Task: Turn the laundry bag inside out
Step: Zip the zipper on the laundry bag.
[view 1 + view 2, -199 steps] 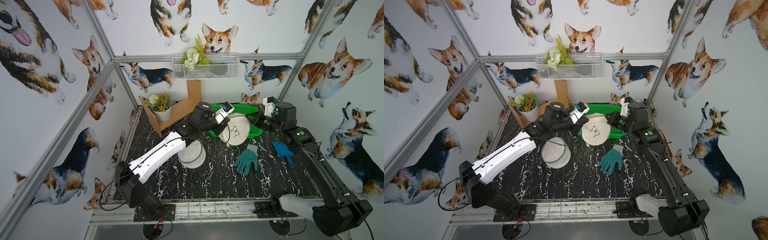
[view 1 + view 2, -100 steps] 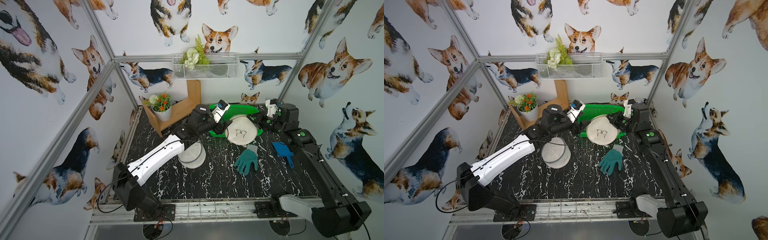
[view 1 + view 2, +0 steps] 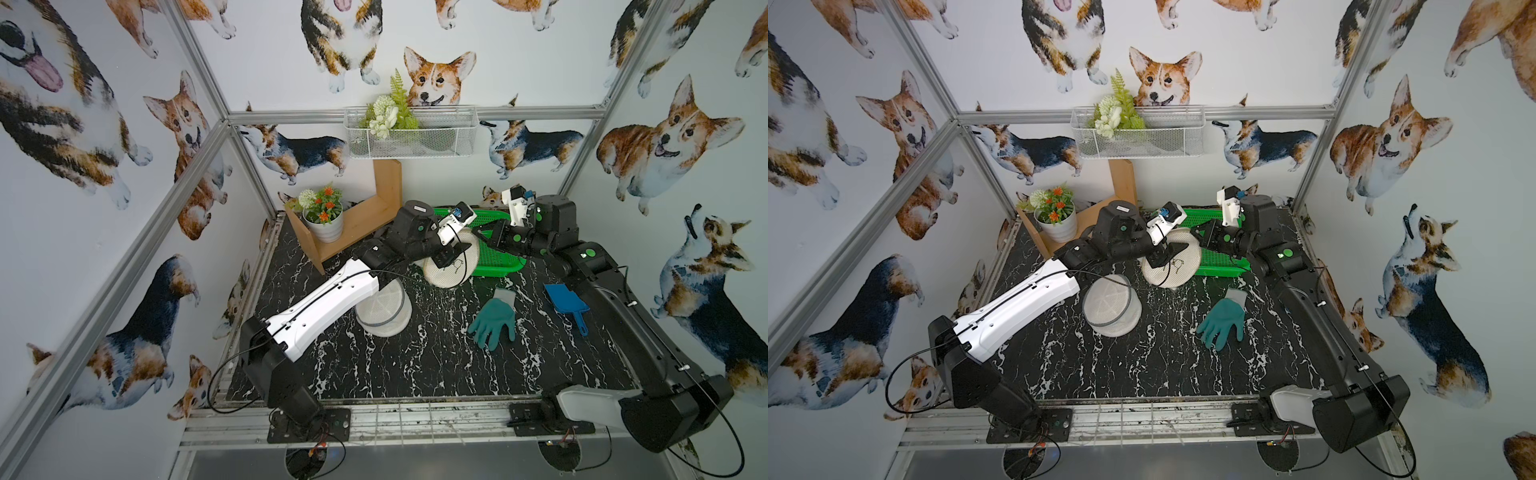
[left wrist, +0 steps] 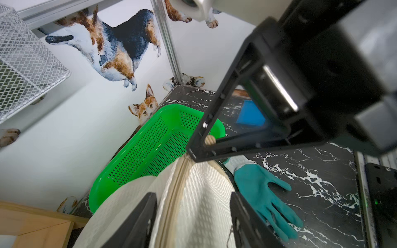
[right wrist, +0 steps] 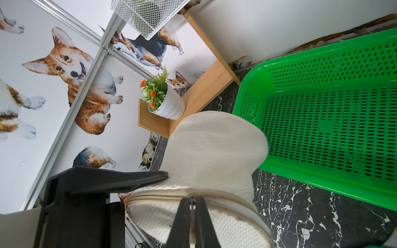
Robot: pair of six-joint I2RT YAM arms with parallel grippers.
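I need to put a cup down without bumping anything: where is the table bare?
The widest bare stretch is the front of the table, from the round mesh bag and teal glove to its near edge. A narrow gap lies between glove and blue scoop. The back is crowded: laundry bag, green basket, wooden shelf.

Both top views look steeply down over the whole table (image 3: 415,365); each wrist camera, close in, shares the bag (image 4: 204,204) and basket (image 5: 322,120).

Left arm (image 3: 328,307) stretched far forward, wrist angled inward, left gripper (image 4: 193,214) with fingers (image 4: 137,216) spread apart, right arm (image 3: 615,299) extended likewise, right gripper (image 5: 191,200) with fingers pressed together, both grippers nearly meeting
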